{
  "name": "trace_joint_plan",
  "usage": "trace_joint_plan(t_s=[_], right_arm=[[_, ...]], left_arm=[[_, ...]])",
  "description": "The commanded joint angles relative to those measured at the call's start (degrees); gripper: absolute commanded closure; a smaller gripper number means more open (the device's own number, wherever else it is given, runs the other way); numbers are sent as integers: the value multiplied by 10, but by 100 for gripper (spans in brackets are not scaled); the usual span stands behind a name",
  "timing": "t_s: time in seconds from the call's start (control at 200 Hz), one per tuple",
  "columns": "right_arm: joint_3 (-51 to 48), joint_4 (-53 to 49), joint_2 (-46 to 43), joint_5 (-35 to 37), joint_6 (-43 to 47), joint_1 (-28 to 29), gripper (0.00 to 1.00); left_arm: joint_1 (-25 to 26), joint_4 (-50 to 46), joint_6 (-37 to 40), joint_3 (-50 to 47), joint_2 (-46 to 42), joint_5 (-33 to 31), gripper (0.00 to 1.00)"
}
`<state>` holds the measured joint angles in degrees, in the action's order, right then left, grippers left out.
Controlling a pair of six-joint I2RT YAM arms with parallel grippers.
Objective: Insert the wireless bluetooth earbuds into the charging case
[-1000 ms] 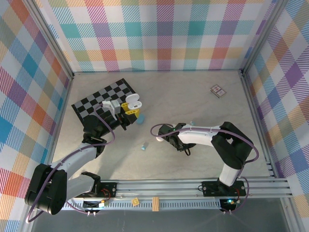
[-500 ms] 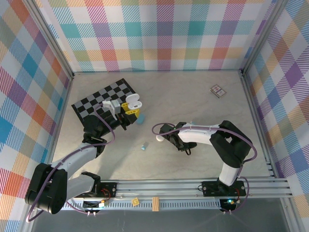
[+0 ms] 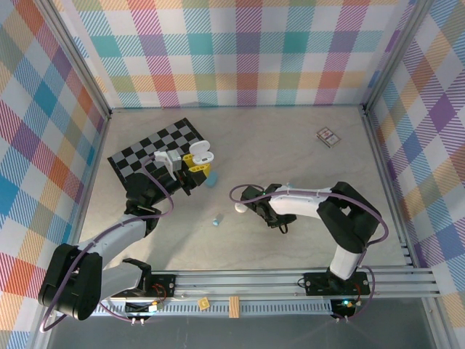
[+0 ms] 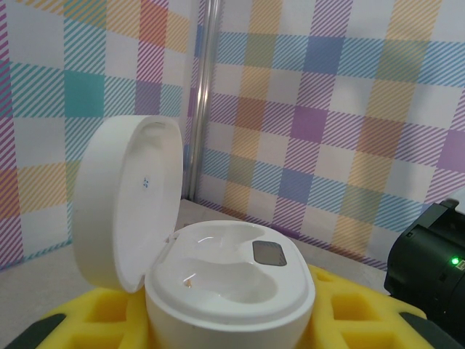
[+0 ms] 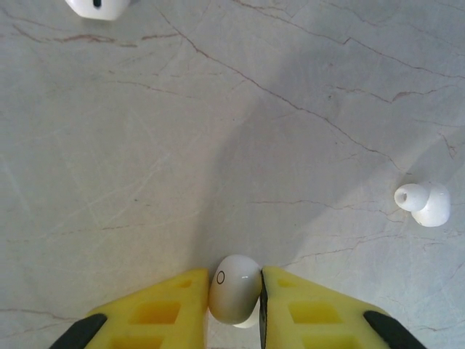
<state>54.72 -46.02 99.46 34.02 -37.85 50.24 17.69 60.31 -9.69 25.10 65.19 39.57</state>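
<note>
White earbud is sitting clenched between the right tool's yellow pads, mid-bench, evidently for carrying left. The left tool is gripping the charging case with its lid standing open, apparently presenting the wells for insertion.

The bottom edge of the right wrist view cuts off the right arm's yellow fingers but not the white earbud pinched between them. A white thing at the top edge is cut too short to identify. In the left wrist view the bottom edge cuts the open white case and the left arm's yellow fingers beneath it. A black block runs off the right edge. From above, a blue speck near the worktop's middle and a card toward its far right corner are too small to make out.
</note>
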Motion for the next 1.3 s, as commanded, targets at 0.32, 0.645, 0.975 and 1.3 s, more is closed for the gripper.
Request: trace_joint_plan(t_s=[0.32,0.645,0.975,1.3], right_arm=[[-68,115,-175,-182,28,-63,76],[-79,136,-299,-373,-1,-183,74],[-60,128,-334,-466,-23,-240,75],[-54,137,-362,-511,-9,-259,74]], left_arm=[[3,11,10,18,9,13,64],[52,-28,65,38,28,-8,64],[106,-11,89,55,81,-28,65],[137,-15,114,66,113,-34,65]])
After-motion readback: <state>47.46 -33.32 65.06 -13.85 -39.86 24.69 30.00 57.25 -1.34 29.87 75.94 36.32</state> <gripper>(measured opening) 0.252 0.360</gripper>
